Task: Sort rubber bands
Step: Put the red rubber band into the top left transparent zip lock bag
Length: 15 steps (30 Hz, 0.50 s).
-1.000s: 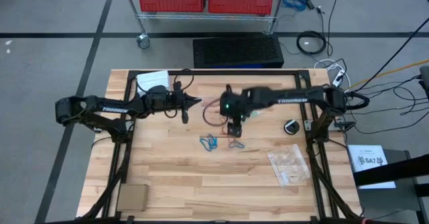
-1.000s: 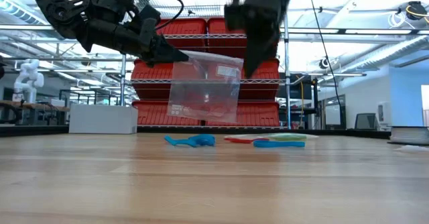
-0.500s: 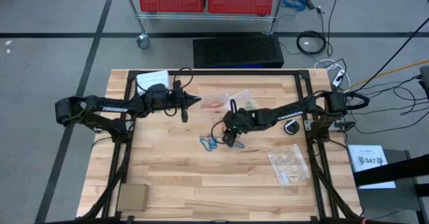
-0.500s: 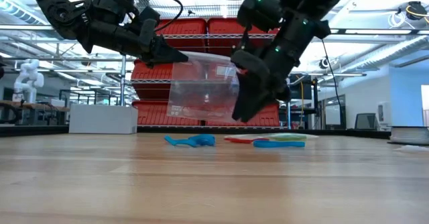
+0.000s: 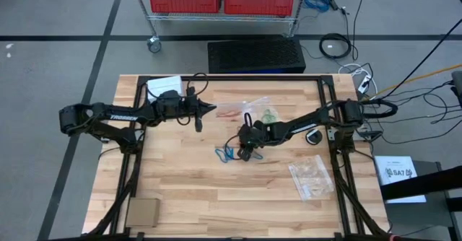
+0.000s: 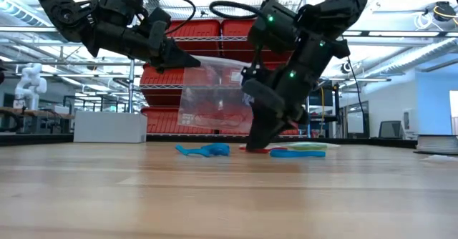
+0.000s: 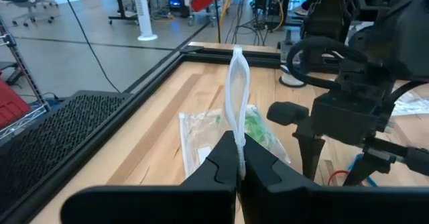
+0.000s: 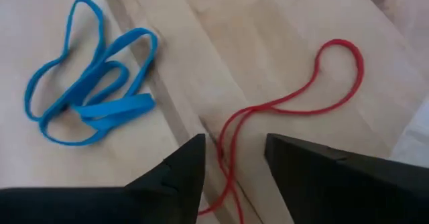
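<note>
Red band under the claw, blue tangle close by

Right gripper (image 8: 231,160) is down at the tabletop with its fingers parted, straddling the red rubber band (image 8: 295,106); nothing is grasped yet. The blue rubber bands (image 8: 87,106) lie tangled just beside it on the wooden table (image 5: 180,190), apart from the red loop but near enough to matter.

You could miss in two ways, as I judge it. The red loop lies flat and thin on the wood, so the fingers may close above it or pin only one strand and let it snap free when you lift. Drift toward the blue tangle and you may snag a blue loop as well, spoiling the sort.

Left gripper (image 7: 239,158) is raised above the table, clenched on the edge of a clear plastic bag (image 6: 215,92), which hangs down from it; the low view shows it hanging close to your right arm, so a hasty lift could brush it. Another clear bag with green bands (image 5: 268,115) lies near the table's far side, and a further bag (image 5: 310,177) lies well apart toward the right.
</note>
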Each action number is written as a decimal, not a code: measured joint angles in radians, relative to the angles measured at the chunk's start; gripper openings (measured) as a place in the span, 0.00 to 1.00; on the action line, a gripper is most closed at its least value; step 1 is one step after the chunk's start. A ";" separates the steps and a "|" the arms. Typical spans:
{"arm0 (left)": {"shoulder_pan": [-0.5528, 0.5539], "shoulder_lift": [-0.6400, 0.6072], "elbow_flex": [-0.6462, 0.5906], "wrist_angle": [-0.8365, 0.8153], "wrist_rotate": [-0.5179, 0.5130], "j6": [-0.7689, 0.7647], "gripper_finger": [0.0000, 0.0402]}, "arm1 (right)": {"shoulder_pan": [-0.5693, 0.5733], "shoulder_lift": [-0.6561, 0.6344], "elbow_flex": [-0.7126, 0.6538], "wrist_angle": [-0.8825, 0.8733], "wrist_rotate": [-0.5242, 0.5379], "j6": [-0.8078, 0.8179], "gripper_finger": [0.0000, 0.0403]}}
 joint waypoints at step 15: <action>0.000 0.000 0.000 0.000 0.000 0.000 0.00 | -0.005 0.004 0.041 -0.045 -0.013 -0.101 0.01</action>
